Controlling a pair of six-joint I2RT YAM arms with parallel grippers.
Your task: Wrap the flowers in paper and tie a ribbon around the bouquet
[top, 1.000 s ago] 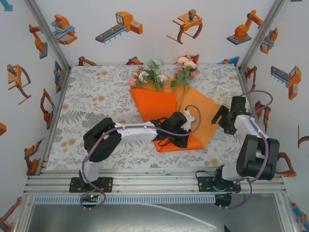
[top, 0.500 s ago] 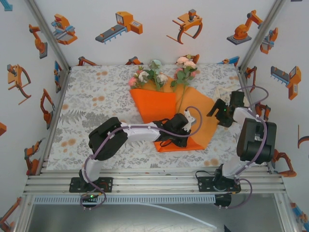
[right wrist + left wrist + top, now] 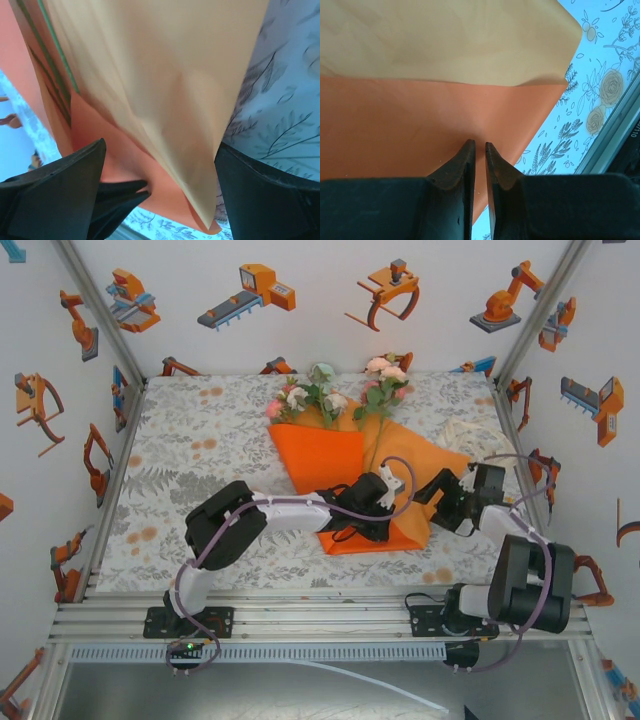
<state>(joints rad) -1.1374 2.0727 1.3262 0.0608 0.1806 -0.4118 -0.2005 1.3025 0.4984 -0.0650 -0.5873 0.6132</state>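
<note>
Left pincer (image 3: pixel 480 145) stood nearly shut, tips at near end of paper (image 3: pixel 318 455), hold unclear | right pincer (image 3: pixel 160 146) gaped wide astride its right flap | paper lay partly folded on worktop (image 3: pixel 200 440) | flowers (image 3: pixel 312 395) topped its far edge, ribbon (image 3: pixel 462 435) heaped far right.

Desk (image 3: pixel 205 435) with a flowery cloth (image 3: pixel 165 515) spread all over it.

Lying on the cloth, near the middle and right: a big bright orange paper (image 3: pixel 322 460), left part folded over flat, right part curled up off the cloth. On the paper, long flowers (image 3: pixel 320 395) with thin green stems, the pink, peach and white blooms poking past the paper's far edge, close to the back of the desk. Just right of the paper, by the far right corner, a soft cream-white ribbon (image 3: pixel 468 433), all bunched up.
</note>
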